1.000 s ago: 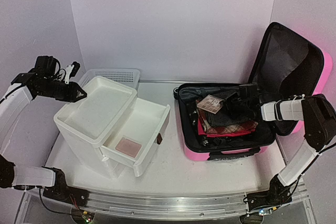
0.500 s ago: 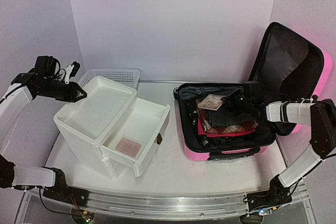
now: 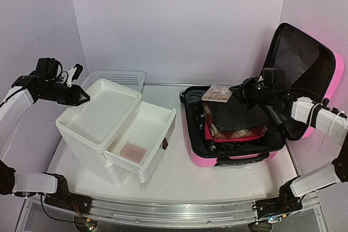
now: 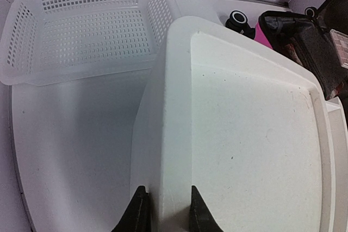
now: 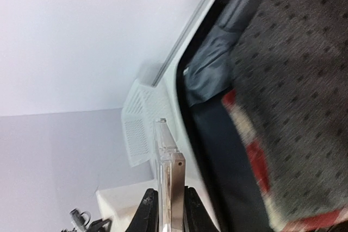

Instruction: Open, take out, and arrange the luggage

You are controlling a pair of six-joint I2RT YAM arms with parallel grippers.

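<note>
Top external: right gripper pinches flat palette above open luggage.

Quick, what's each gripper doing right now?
Left gripper: slightly open, empty, above the drawer unit.
Right gripper: shut on a thin flat case.

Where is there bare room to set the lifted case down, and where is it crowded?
Bare: the drawer unit's recessed top; the mesh basket; the table between the open drawer and the luggage, plus its front strip. Crowded: the luggage's base, stacked with clothes beneath the right pincer holding the flat case.
</note>
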